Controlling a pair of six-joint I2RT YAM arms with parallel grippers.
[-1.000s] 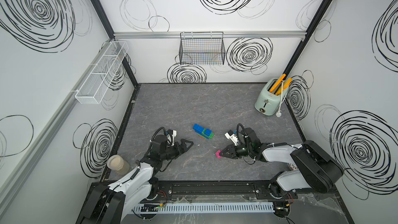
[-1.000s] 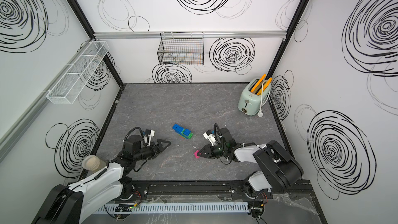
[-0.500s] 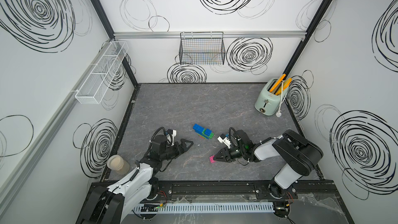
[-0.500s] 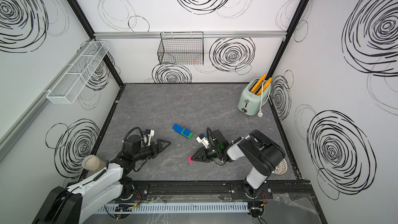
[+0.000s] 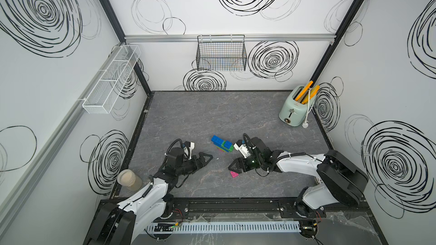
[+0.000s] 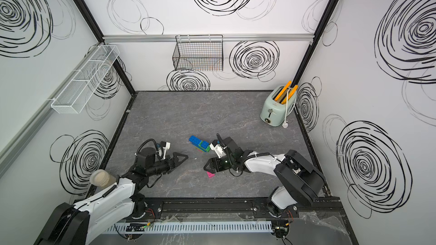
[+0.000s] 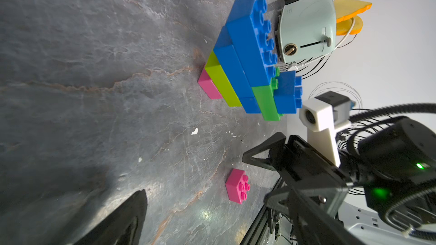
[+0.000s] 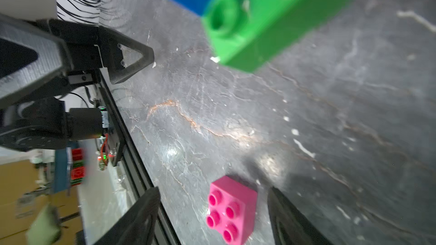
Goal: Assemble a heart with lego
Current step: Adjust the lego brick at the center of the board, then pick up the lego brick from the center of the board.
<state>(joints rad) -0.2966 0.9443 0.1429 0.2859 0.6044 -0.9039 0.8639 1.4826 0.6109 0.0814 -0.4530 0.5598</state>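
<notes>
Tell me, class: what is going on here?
Two robot arms are building a lego heart. It lies part-built on the table, just beyond the grippers. A loose pink brick sits on the table between the open jaws of the right gripper, not gripped. The left gripper is open and empty.

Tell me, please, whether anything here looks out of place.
Yes: one pink brick lies loose near the front of the table, detached from the heart, between the open fingers of the right gripper without touching them. Nothing else stands out.
</notes>
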